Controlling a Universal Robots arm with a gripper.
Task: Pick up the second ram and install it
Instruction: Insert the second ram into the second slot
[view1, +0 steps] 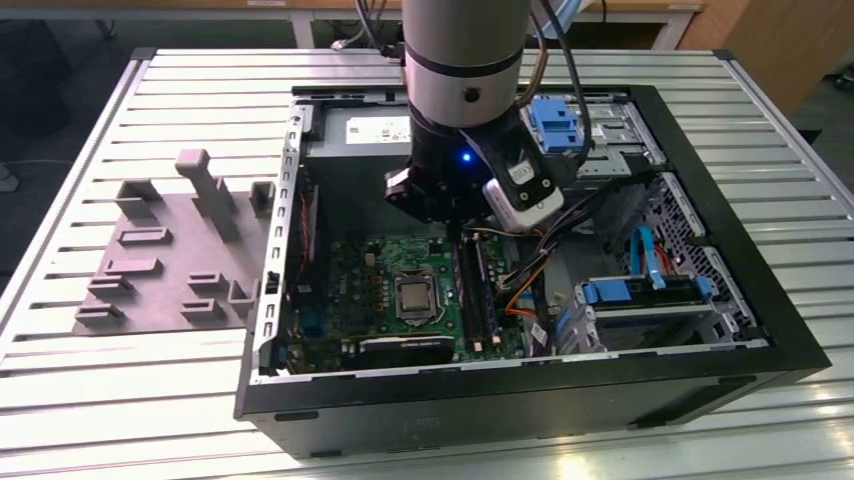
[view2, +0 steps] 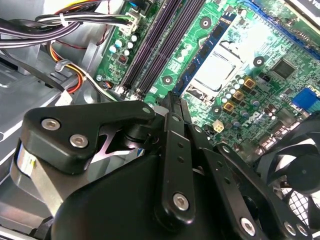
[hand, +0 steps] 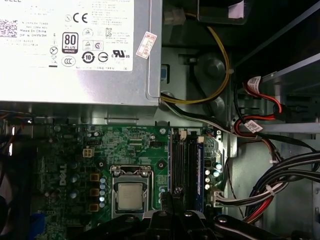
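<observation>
Gripper (view1: 462, 232) low inside the open computer case (view1: 534, 400), tips over the far end of the memory slots (hand: 186, 160) on the motherboard (view1: 380, 270); fingers (view2: 172, 115) drawn narrow, hardly any gap in the second wrist view; whether they nip anything, cannot tell. Second ram (view1: 477, 290) is, by my reading, the long dark stick on edge along the slots, just under the tips and just to the exterior view's right of the CPU socket (view1: 416, 297); seated or merely resting, cannot tell. Grey holder (view1: 160, 260) lies on the slatted table (view1: 174, 90) at the exterior view's left, well apart.

Doing it well, as I judge: stick parallel to its slot; push straight down with no twist; even load at both ends; no side drag across the green board.

Room is tight: cable bundle (view1: 534, 275) lies just beside the slots on the exterior view's right; silver power supply (hand: 75, 50) closes off the far end; case walls all round. Only free way is straight up.
</observation>
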